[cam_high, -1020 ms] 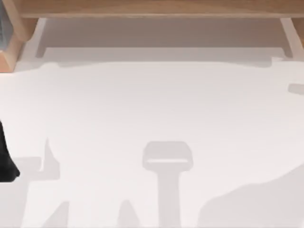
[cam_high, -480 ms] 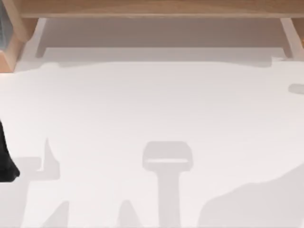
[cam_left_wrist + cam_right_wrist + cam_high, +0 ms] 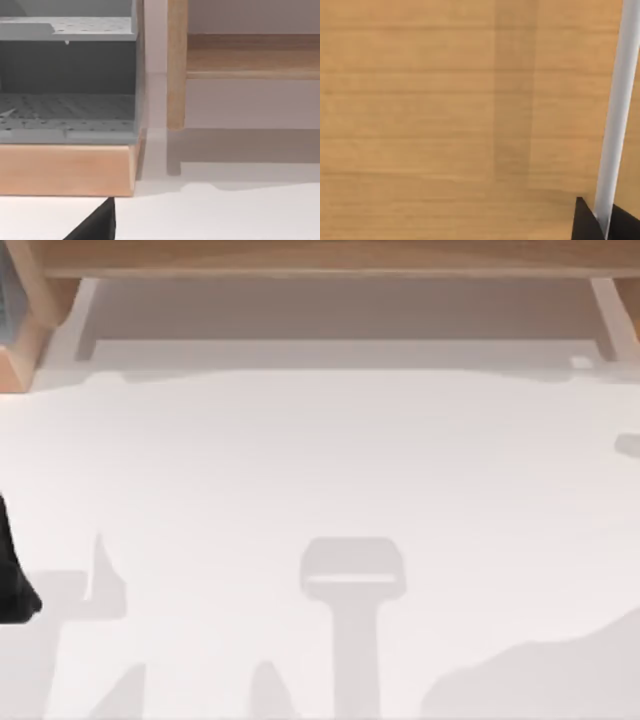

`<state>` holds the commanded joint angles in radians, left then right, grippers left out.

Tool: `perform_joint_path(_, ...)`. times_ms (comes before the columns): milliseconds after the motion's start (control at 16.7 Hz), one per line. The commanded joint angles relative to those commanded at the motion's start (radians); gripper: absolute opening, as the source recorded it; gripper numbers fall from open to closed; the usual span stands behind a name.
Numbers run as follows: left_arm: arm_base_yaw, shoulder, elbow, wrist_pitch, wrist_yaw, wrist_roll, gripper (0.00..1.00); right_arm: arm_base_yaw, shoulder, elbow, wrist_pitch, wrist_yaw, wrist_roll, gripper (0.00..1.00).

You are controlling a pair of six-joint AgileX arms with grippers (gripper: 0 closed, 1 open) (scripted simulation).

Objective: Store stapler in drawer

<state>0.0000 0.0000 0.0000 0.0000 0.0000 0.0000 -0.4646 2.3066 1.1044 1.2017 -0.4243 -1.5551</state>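
Apparently at the drawer front: the right pincer [image 3: 603,226] is close against a light wooden panel [image 3: 420,120], at a slim pale bar [image 3: 615,110].
Judging the bar to be the drawer's handle, this step goes best with the pincer squared to it and the pull kept straight along the drawer's travel, never sideways. Whether either pincer is open or closed I cannot tell, nor where the stapler lies. The right wrist view gives panel and bar up close. The top view gives instead the white surface [image 3: 320,460], the wooden shelf unit [image 3: 320,255] along its far edge and the left arm [image 3: 12,580] parked at the left side. The left wrist view adds a grey perforated organiser [image 3: 67,107].
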Motion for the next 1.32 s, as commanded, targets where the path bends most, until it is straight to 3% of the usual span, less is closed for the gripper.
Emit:
perform_joint_path(240,0.000,0.000,0.000,0.000,0.000,0.000,1.00,-0.034,-0.063,-0.146,0.080,-0.034,0.000,0.00)
perform_joint_path(660,0.000,0.000,0.000,0.000,0.000,0.000,1.00,-0.046,-0.080,-0.181,0.106,-0.045,0.001,0.00)
perform_joint_path(1080,0.000,0.000,0.000,0.000,0.000,0.000,1.00,-0.121,-0.166,-0.397,0.230,-0.123,0.002,0.00)
perform_joint_path(1320,0.000,0.000,0.000,0.000,0.000,0.000,1.00,-0.127,-0.172,-0.409,0.239,-0.129,0.002,0.00)
